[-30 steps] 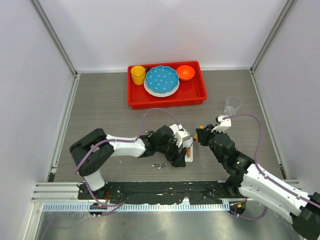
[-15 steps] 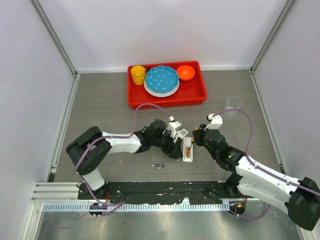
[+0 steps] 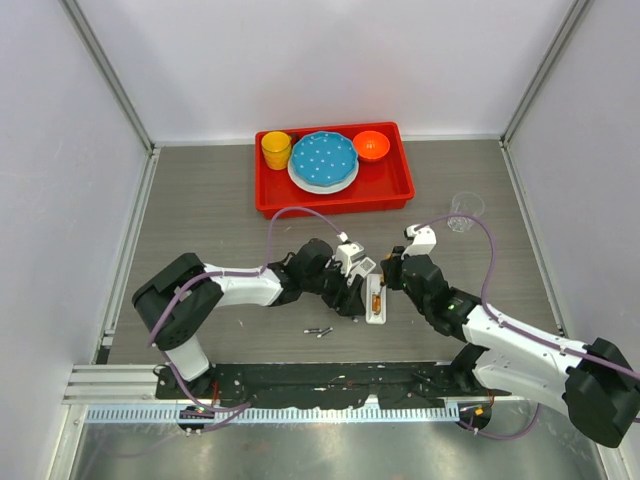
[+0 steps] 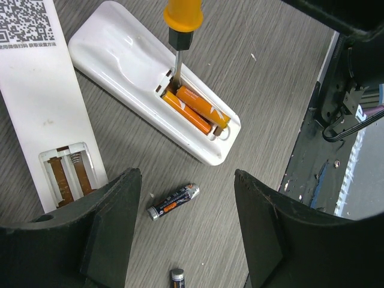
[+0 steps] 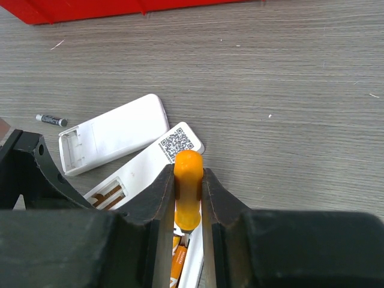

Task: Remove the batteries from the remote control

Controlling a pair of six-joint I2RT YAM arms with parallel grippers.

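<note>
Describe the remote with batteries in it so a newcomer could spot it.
Start at the red tray at the far side of the table and come nearer to the white pieces in the middle. The remote is the one whose open bay holds two orange batteries, with the orange-handled screwdriver poking in; the QR-labelled piece beside it has an empty bay.

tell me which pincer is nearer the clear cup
Right. The right pincer, shut on the screwdriver, sits down-left of the clear cup in the top view; the left pincer is farther left, past the remote.
</note>
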